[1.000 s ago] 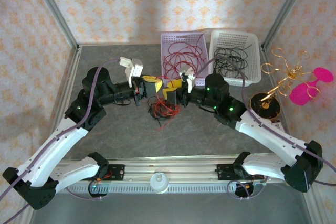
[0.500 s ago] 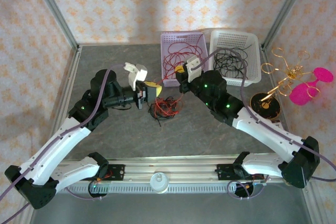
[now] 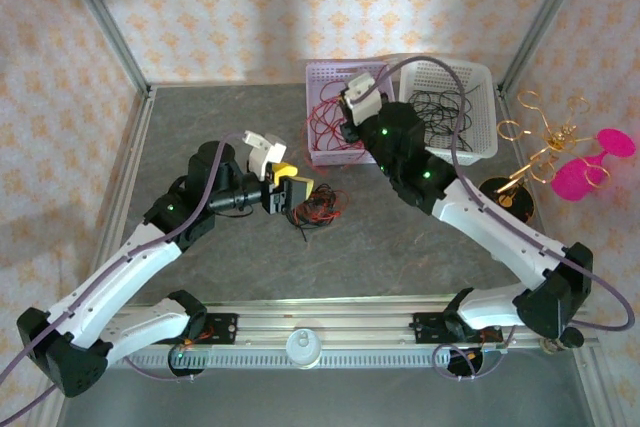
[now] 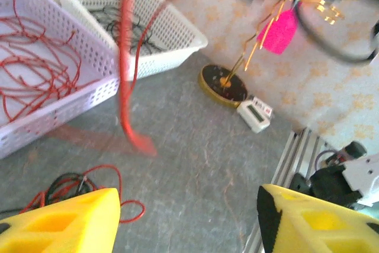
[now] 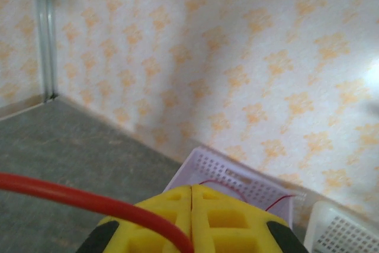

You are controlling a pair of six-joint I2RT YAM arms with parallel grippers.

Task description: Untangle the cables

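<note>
Lifted toward the lavender plastic basket (image 3: 318, 72) since a second ago, the right tool (image 5: 192, 189) pinches a thin red wire (image 5: 89, 201) to draw it free; the left tool (image 4: 189, 211), spread wide, waits beside the red-and-black cable tangle (image 3: 312, 209) on the grey tabletop (image 3: 230, 127).

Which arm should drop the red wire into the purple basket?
Right, probably: the right gripper is shut on a red cable, over the purple basket. The left gripper is open, well above the table by the tangle.
</note>
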